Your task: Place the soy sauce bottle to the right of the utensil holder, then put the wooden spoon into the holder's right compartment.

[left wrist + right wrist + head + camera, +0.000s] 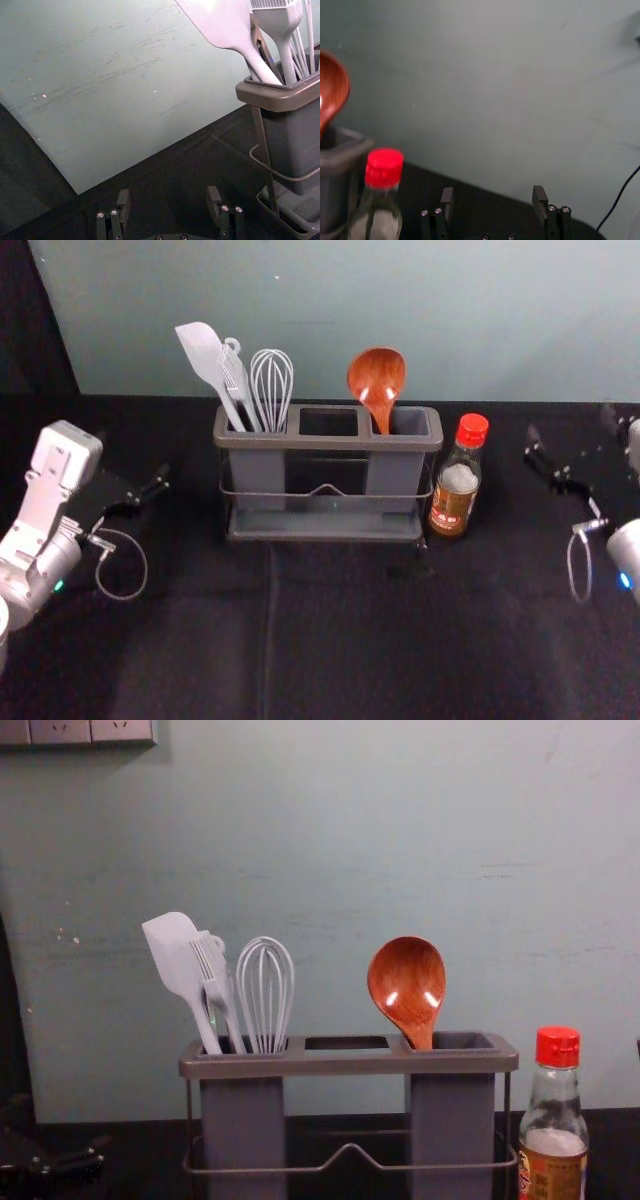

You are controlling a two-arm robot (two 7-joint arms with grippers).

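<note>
Soy sauce bottle (455,495) and right claw (570,428) of mine lie well apart: in the head view I have the claw out to the right of the bottle, with black cloth (520,640) between them. The bottle stands upright just beside the right end of the utensil holder (325,536), its red cap on top; whether glass touches rack I cannot tell.

In my right wrist view, the two fingers of the right claw (493,191) are spread wide, with nothing gripped between them. The bottle's cap and neck rise outside that gap, on the same side as the holder.

Wooden spoon (377,380) sits in the holder's right compartment, bowl up and handle down inside, tipped slightly toward the middle. From my right claw it is farther off than the bottle, past it to the left in the head view. The chest view shows the handle going down behind the compartment's front rim.

My left claw (132,457) is out to the left of the holder, well apart from both bottle and spoon. Its wrist view shows its fingers parted too, holding nothing. Nearest to it is the holder's left compartment, where a pale spatula (206,355), a brush (236,380) and a whisk (272,385) stand together, heads up.
</note>
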